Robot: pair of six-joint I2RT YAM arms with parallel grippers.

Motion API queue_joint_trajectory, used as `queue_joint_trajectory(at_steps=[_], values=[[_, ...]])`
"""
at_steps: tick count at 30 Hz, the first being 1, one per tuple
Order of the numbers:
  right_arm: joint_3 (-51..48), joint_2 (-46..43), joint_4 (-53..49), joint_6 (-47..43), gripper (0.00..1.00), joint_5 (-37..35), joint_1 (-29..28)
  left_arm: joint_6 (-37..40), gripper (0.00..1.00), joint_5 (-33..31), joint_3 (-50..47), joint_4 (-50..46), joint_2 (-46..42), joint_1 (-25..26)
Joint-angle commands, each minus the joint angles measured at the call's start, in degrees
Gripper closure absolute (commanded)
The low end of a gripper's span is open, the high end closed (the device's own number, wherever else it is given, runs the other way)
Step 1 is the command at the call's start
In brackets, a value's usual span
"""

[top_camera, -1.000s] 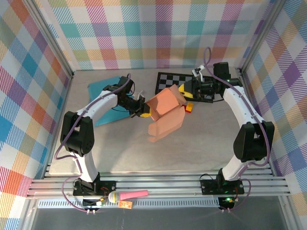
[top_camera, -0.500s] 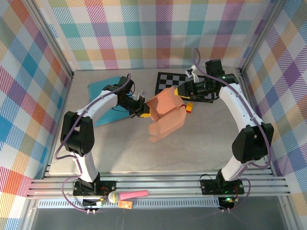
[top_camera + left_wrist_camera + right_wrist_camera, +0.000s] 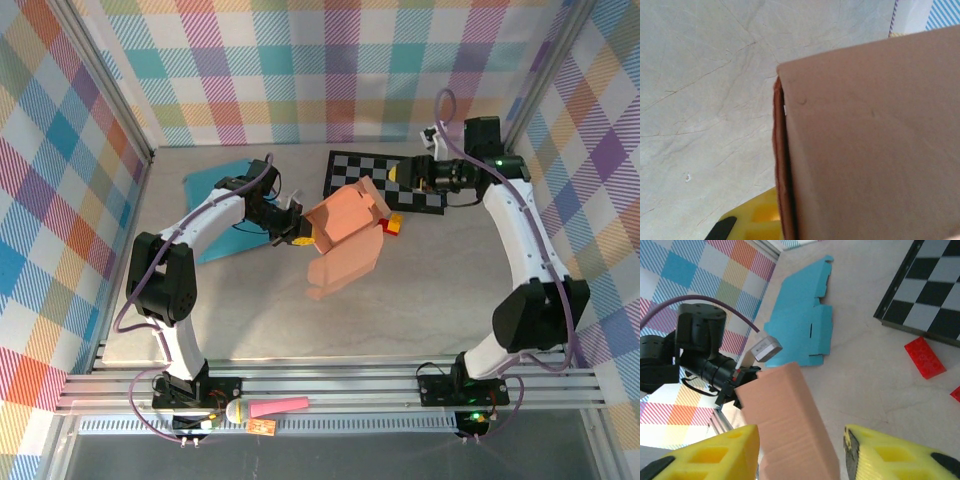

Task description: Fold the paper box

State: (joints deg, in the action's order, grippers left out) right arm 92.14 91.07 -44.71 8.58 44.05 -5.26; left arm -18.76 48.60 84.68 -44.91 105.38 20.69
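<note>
Right tool [image 3: 410, 173] has backed off the paper box [image 3: 345, 228] and now hangs over the checkered mat [image 3: 352, 170], jaws apart, empty. Left tool [image 3: 297, 230] clenched on the box's left edge, holding it above the bench [image 3: 430, 300]. Box lies left of the right tool, slightly nearer; long axis slants near-left. Red brick [image 3: 394, 226] sits between them. Blue sheet [image 3: 212, 215] far left.

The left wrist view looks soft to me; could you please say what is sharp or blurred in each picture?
Left wrist view: the paper box is very close and slightly soft, while the cracks in the table behind it are crisp. Right wrist view: the right hand shows yellow fingers slightly blurred, with the blue sheet and checkerboard sharp. Top external view: evenly lit, no glare.
</note>
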Motion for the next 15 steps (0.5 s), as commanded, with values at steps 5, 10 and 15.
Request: queue_joint_trajectory(at_steps=[5, 10, 15], values=[[0.13, 5.44, -2.00, -3.62, 0.46, 7.84, -1.35, 0.55, 1.00, 1.77, 0.55, -0.71, -0.88, -0.43], [1.79, 7.03, -4.09, -5.55, 0.47, 8.00, -3.59, 0.31, 1.00, 1.68, 0.78, -0.62, -0.74, -0.47], [1.53, 6.40, -4.91, -6.55, 0.51, 5.87, -5.53, 0.24, 1.00, 1.53, 1.27, -0.80, -0.45, -0.47]])
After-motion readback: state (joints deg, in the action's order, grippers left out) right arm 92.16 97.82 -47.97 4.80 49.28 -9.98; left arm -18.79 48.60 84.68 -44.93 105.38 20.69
